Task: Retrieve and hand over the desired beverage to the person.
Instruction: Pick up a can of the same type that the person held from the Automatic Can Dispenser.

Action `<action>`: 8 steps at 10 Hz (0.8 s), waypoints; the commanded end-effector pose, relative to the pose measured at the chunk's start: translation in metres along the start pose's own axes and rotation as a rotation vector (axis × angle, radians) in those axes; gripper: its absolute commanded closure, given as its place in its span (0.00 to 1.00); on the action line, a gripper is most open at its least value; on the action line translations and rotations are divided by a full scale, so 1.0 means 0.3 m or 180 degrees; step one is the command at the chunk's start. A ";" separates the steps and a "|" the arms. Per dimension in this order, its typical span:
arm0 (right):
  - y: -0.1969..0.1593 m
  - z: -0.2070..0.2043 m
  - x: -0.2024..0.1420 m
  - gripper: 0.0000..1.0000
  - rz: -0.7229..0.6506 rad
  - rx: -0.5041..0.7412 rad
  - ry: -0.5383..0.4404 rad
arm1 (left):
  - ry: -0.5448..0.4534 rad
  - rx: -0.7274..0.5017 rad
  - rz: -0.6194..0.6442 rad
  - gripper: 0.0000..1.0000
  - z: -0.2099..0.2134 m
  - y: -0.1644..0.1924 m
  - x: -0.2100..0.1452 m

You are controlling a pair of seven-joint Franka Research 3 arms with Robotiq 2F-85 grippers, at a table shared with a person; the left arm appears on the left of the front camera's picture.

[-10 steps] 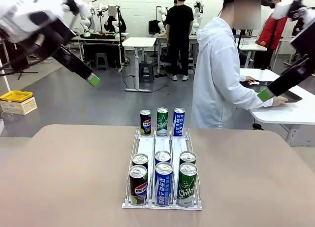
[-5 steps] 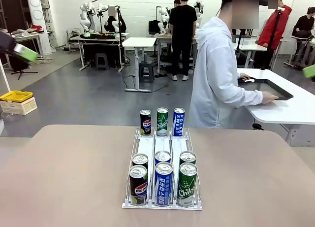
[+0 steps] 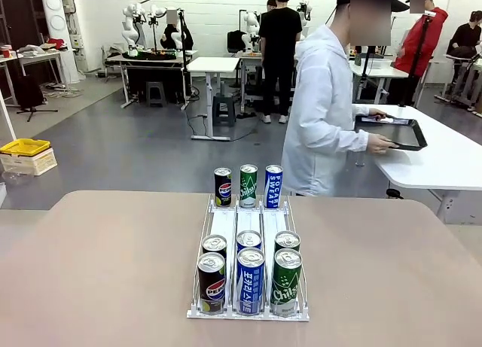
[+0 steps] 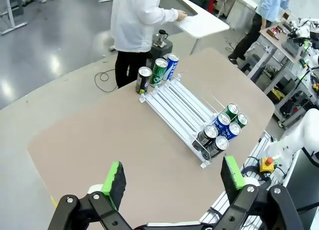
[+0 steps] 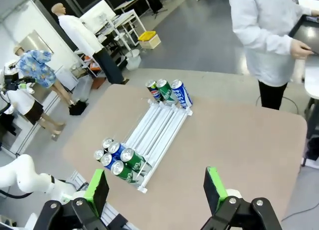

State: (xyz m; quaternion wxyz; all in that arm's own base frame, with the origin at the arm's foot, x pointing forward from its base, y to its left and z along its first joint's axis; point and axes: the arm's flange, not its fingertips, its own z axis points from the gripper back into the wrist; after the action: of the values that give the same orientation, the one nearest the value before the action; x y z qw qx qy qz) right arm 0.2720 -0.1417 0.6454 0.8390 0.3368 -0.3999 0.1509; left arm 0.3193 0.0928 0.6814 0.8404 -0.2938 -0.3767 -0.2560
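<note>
While I watched through both wrist cameras, the left tool [image 4: 173,175] hung high above the tabletop [image 4: 114,140], its green pads spread wide with nothing between them. The right tool [image 5: 155,186] was likewise released and empty. On the tabletop stood a clear rack [image 3: 224,225]. A Pepsi can [image 3: 223,187], a green Chilsung can [image 3: 248,185] and a blue Pocari Sweat can [image 3: 273,186] stood upright at its far end, and six more cans [image 3: 251,279] were bunched in two rows at its near end. Beyond the far edge, the person [image 3: 324,114] in white stood turned sideways, hands on a dark tray [image 3: 399,132] at a white side table [image 3: 444,166].
</note>
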 end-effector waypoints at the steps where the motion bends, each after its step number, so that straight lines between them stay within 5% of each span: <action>1: 0.003 -0.004 0.010 0.00 0.0004 0.0036 -0.0033 | -0.0026 0.0010 -0.0026 0.00 0.004 0.009 0.005; 8: 0.003 -0.004 0.010 0.00 0.0004 0.0036 -0.0033 | -0.0026 0.0010 -0.0026 0.00 0.004 0.009 0.005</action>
State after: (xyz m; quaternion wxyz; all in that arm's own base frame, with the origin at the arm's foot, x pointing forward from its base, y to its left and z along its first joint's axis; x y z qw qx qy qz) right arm 0.2724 -0.1408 0.6468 0.8408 0.3343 -0.4007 0.1439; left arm 0.3205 0.0938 0.6813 0.8450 -0.2877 -0.3770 -0.2470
